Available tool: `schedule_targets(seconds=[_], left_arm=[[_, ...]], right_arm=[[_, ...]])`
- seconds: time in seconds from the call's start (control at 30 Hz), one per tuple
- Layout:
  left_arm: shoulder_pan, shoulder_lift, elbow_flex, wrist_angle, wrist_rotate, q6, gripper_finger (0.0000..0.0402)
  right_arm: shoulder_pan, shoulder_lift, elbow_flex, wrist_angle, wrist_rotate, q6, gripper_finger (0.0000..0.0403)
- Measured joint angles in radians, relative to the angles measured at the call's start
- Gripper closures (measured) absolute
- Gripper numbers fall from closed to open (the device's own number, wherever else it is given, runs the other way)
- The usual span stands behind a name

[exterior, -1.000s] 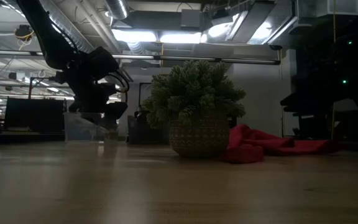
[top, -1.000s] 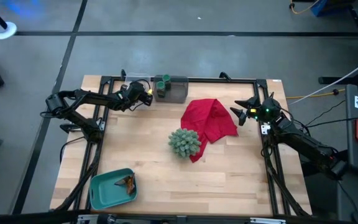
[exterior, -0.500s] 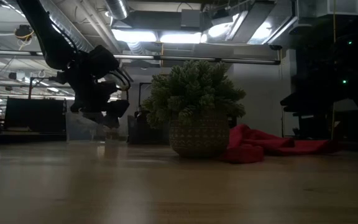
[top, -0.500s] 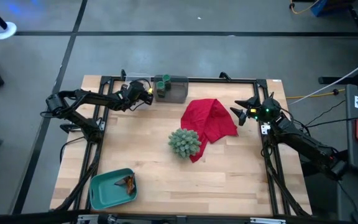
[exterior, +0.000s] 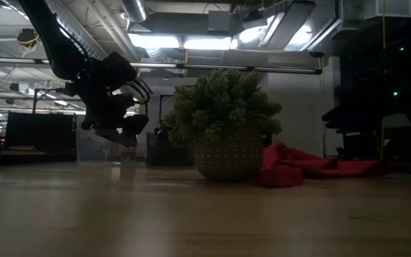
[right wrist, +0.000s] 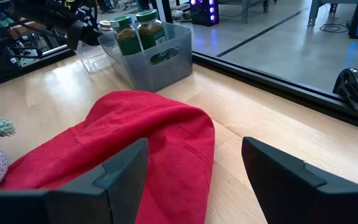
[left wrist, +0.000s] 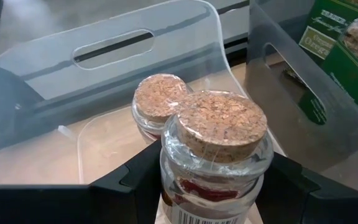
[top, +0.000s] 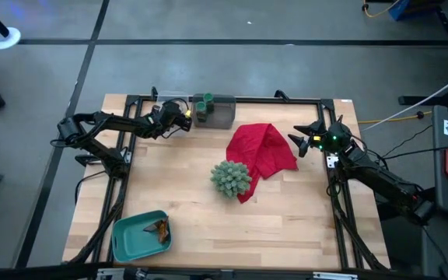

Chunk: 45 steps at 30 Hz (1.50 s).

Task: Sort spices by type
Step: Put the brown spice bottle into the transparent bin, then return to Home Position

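Upright, cork-topped jar [left wrist: 216, 155] (cork upward)

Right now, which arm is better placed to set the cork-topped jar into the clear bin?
Left. The left gripper already holds the cork-topped jar over the clear bin; the right gripper waits beyond the red cloth.

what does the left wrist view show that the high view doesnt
Only the left wrist view shows the left gripper shut on a cork-topped glass jar, with a second cork-topped jar standing inside a clear bin.

Only the high view shows the red cloth, the spiky green plant, the teal tray and the right gripper, open, by the cloth.

Both show the grey bin holding jars.
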Motion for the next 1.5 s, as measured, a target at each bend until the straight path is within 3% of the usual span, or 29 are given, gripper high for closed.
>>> schedule_targets(seconds=[0.7,1.07,1.5], left_arm=[[0.000,-0.001,0.002,0.002,0.029,0.004,0.0205],[0.000,-0.002,0.002,0.002,0.031,0.001,0.0101],[-0.022,-0.081,0.002,0.095,0.024,0.110,0.0101]], right_arm=[[0.000,0.000,0.000,0.000,0.000,0.000,0.0146],[0.000,0.000,0.000,0.000,0.000,0.000,0.0146],[0.000,0.000,0.000,0.000,0.000,0.000,0.0145]])
